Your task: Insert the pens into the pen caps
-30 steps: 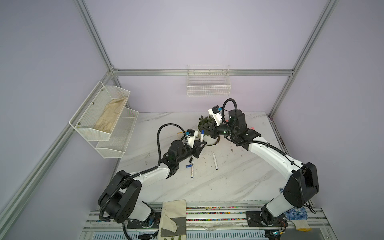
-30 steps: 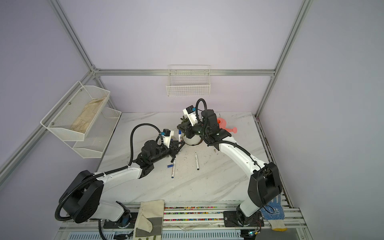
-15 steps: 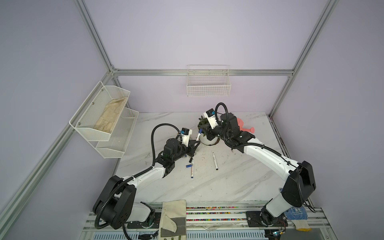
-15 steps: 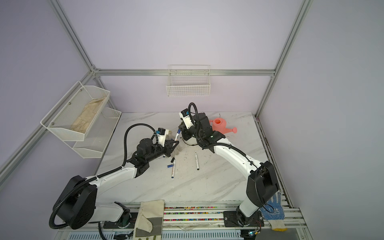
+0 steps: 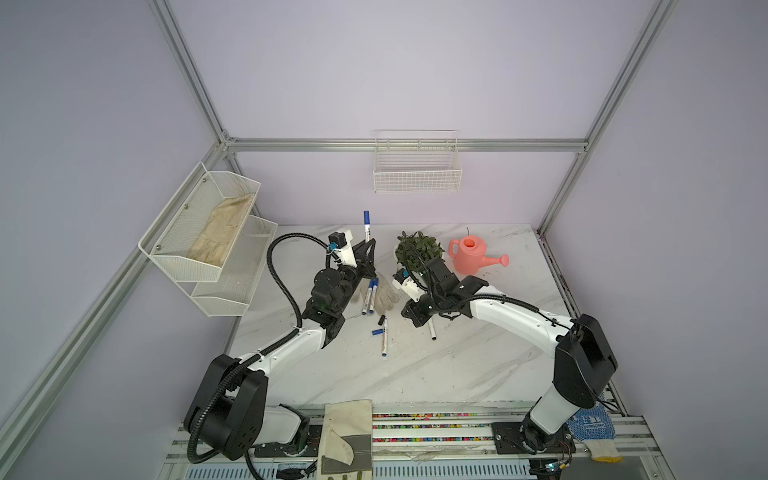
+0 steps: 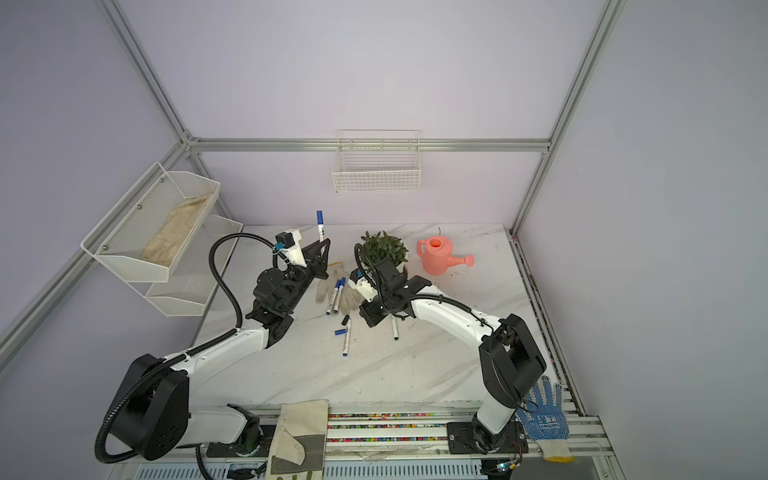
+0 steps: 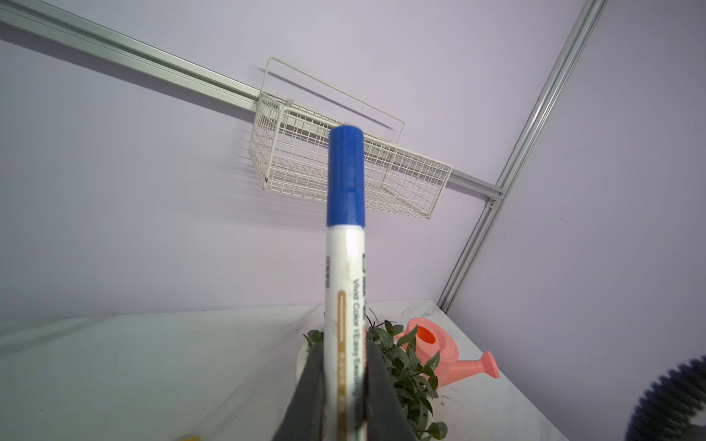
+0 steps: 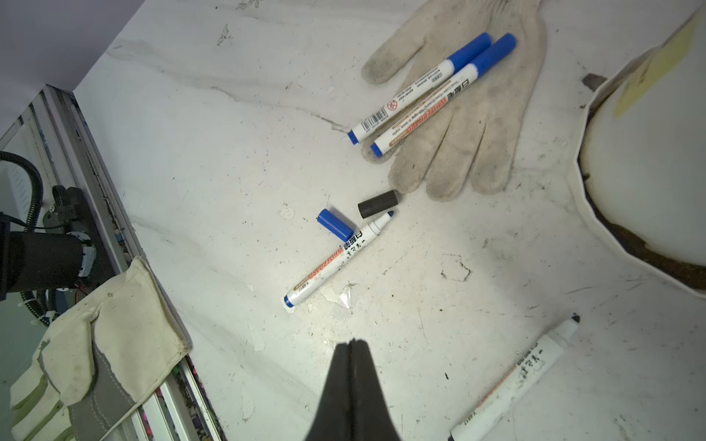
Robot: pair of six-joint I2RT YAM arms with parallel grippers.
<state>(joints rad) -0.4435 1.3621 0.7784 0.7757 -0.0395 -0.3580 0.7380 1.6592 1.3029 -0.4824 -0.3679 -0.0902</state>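
My left gripper [image 7: 344, 366] is shut on a white pen [image 7: 345, 286] that stands upright with a blue cap [image 7: 345, 175] on its top end; both top views show that pen [image 5: 366, 226] [image 6: 320, 226] raised near the back wall. My right gripper [image 8: 353, 343] is shut and empty, low over the table [image 5: 457, 365]. Ahead of it lie an uncapped blue pen [image 8: 336, 259], a loose blue cap [image 8: 335, 224] and a black cap [image 8: 378, 204]. An uncapped black-tipped pen [image 8: 515, 382] lies beside the gripper. Two capped blue pens [image 8: 431, 86] rest on a white glove [image 8: 477, 126].
A potted plant [image 5: 417, 249] and a pink watering can [image 5: 471, 259] stand at the back. A wire basket [image 5: 417, 172] hangs on the back wall and a two-tier mesh shelf [image 5: 208, 245] on the left. Work gloves [image 5: 347, 436] lie on the front rail.
The two grippers were close together by the plant. The right arm has pulled away and dropped toward the table; the left has tilted the capped pen upright toward the back.
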